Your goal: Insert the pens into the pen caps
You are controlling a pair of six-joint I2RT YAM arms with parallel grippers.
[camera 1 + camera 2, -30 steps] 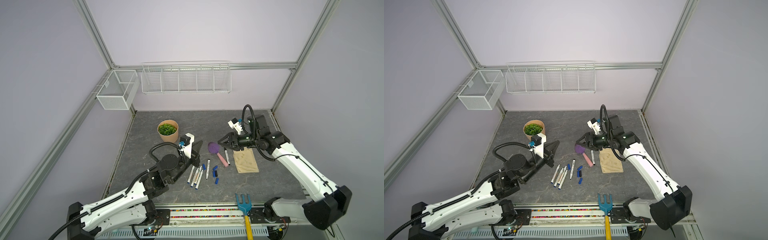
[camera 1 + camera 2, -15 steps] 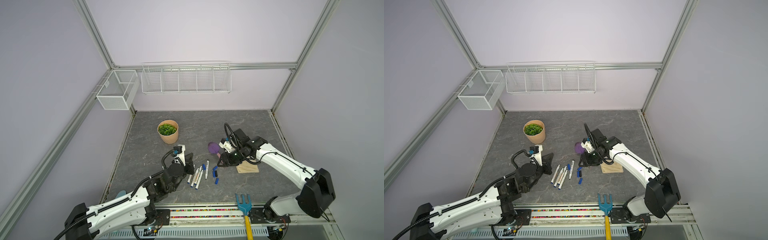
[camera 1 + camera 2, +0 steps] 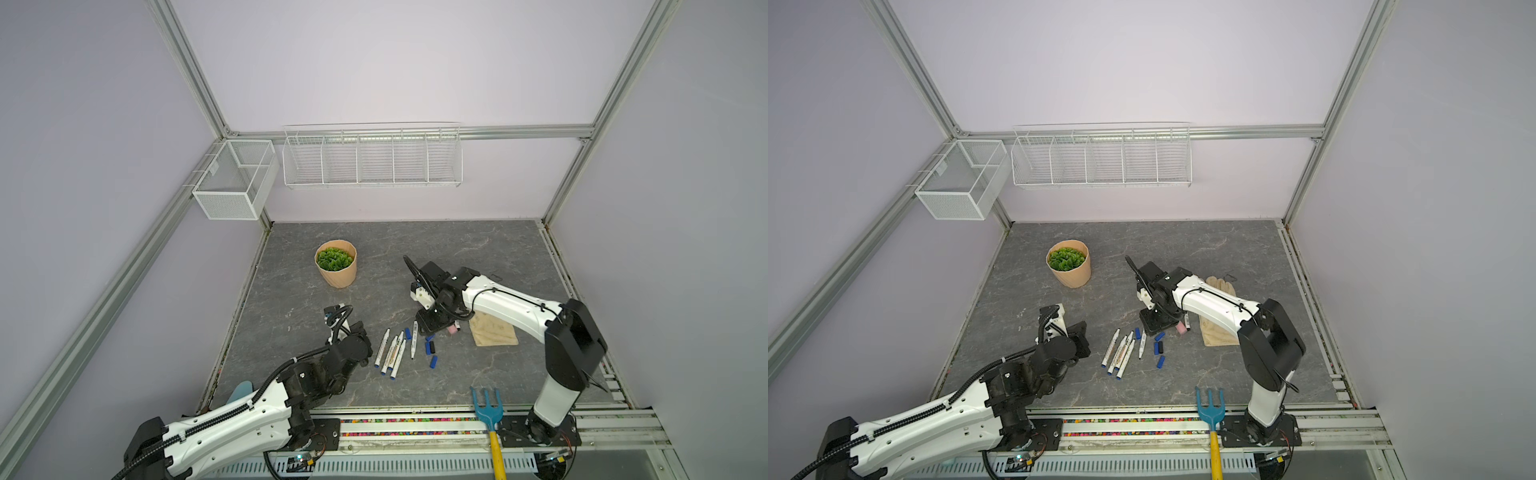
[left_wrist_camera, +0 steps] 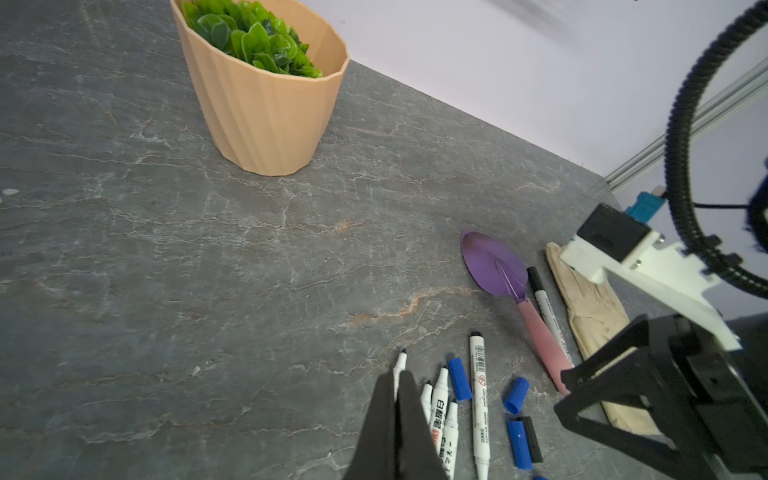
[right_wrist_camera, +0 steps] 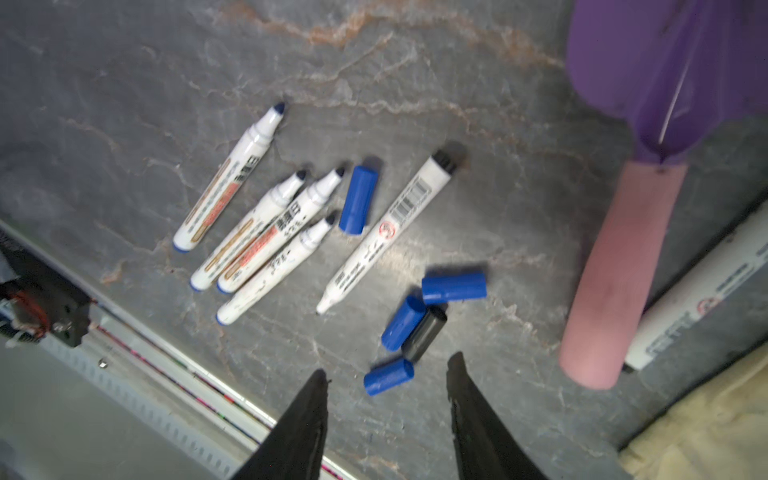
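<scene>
Several white pens [image 3: 390, 353] lie side by side on the grey table, with one more [image 5: 382, 232] at an angle beside them. Another pen [image 5: 702, 286] lies along the trowel's pink handle. Blue pen caps [image 5: 454, 286] and one black cap [image 5: 424, 332] lie loose close by. My right gripper [image 5: 387, 365] hangs open low over the caps, its fingers on either side of a blue cap [image 5: 388, 376] and not touching it. My left gripper [image 4: 397, 376] is shut and empty, its tips well above the table and left of the leftmost pen [image 4: 402, 357]. In both top views it sits just left of the pen row.
A purple trowel [image 4: 492, 266] with a pink handle and a beige glove [image 3: 494, 332] lie right of the caps. A potted plant [image 3: 336, 268] stands further back. A blue hand rake [image 3: 487, 409] lies at the front rail. Wire baskets [image 3: 372, 158] hang on the walls.
Both arms have come down from a raised pose. The right gripper moved toward the front, over the caps. The left gripper dropped beside the pen row.
</scene>
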